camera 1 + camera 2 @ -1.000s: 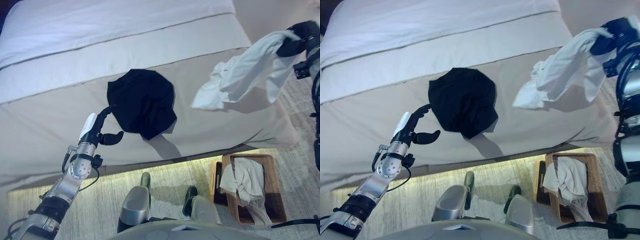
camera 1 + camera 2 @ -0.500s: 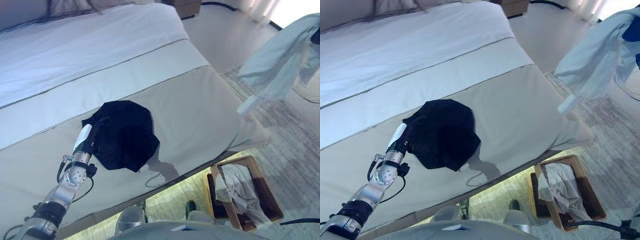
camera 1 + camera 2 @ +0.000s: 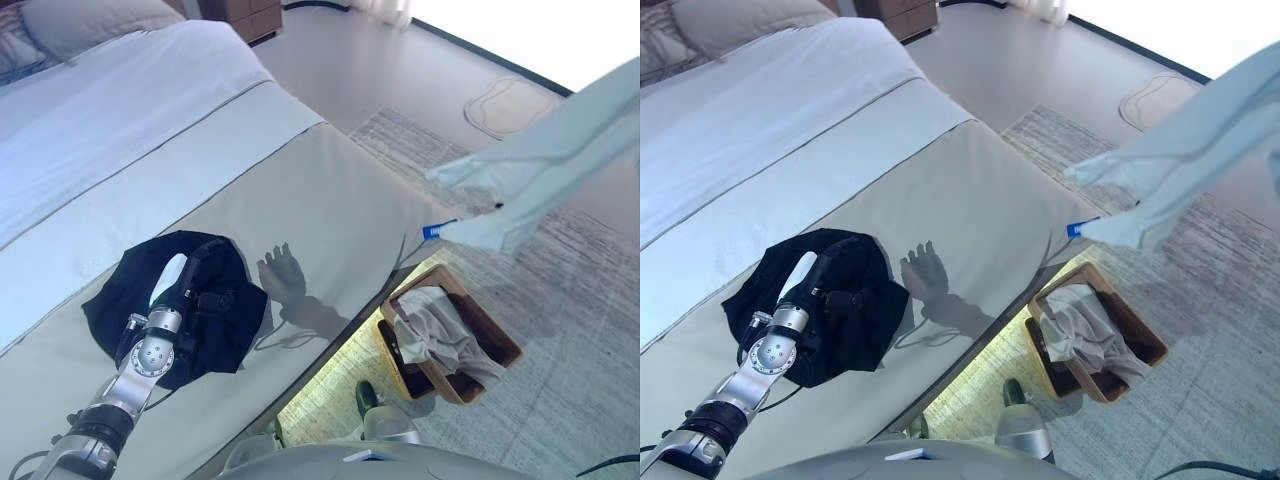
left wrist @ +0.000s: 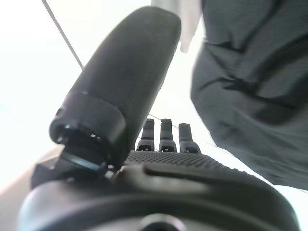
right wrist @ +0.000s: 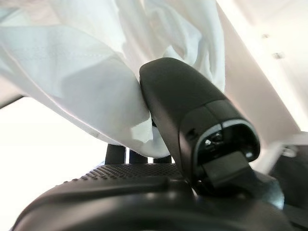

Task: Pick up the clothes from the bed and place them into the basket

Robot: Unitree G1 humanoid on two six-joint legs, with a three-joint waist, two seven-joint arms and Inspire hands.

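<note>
Right wrist view: right hand (image 5: 192,139) grips white garment (image 5: 72,86) | basket (image 3: 500,345) below

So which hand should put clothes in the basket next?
The right hand, probably: it grips the white garment in the air near the basket. The left hand hovers over the black garment, gripping nothing.

Black garment (image 3: 165,310) on a beige bed cover (image 3: 330,215), with a paler band and white sheet (image 3: 110,120) toward the head of the bed and a thin dark line between them. Pale white-blue garment (image 3: 545,175) with a small blue tag, pinched by the dark right hand (image 5: 192,130); dark left hand (image 3: 195,290) with a white cover on its back. Brown woven basket (image 3: 500,345) holding white and grey cloth (image 3: 440,335), on grey streaked carpet (image 3: 560,400).
</note>
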